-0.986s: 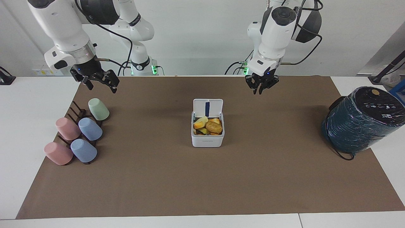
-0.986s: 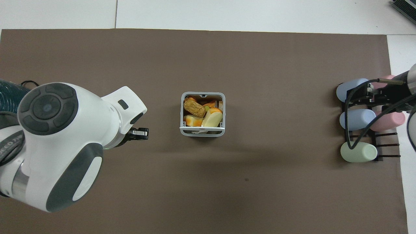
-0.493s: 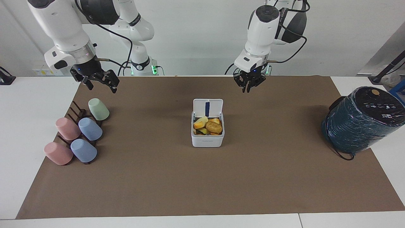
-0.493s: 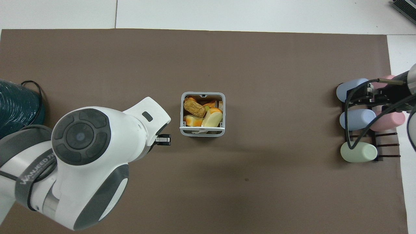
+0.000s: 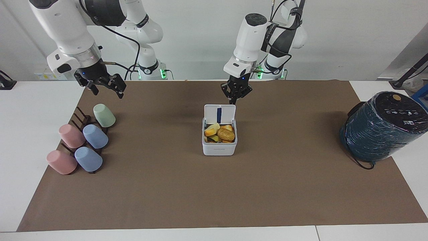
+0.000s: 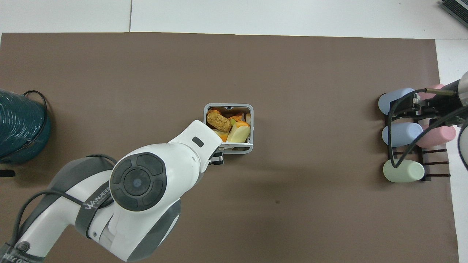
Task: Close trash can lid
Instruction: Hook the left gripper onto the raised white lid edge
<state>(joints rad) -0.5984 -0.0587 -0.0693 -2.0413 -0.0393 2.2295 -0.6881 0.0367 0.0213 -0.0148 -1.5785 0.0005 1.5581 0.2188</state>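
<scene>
The trash can (image 5: 219, 147) is a small white square box in the middle of the brown mat, full of food scraps. It also shows in the overhead view (image 6: 251, 120). Its lid (image 5: 219, 114) stands upright on the side nearer to the robots, with the blue strip facing away from them. In the overhead view the lid (image 6: 234, 145) is seen edge-on. My left gripper (image 5: 233, 99) is shut and empty, hanging just above the lid's top corner toward the left arm's end, not touching it. In the overhead view the left gripper (image 6: 218, 160) is mostly hidden under its own arm. My right gripper (image 5: 106, 89) is open, waiting over the cup rack.
A large dark teal wrapped cylinder (image 5: 381, 129) stands at the left arm's end of the mat and also shows in the overhead view (image 6: 18, 128). A dark rack (image 5: 82, 119) with several pastel cups lies at the right arm's end.
My left gripper has swept from over the mat at the left arm's end across to the trash can's upright lid. The lid, the can and the right arm have not moved.
</scene>
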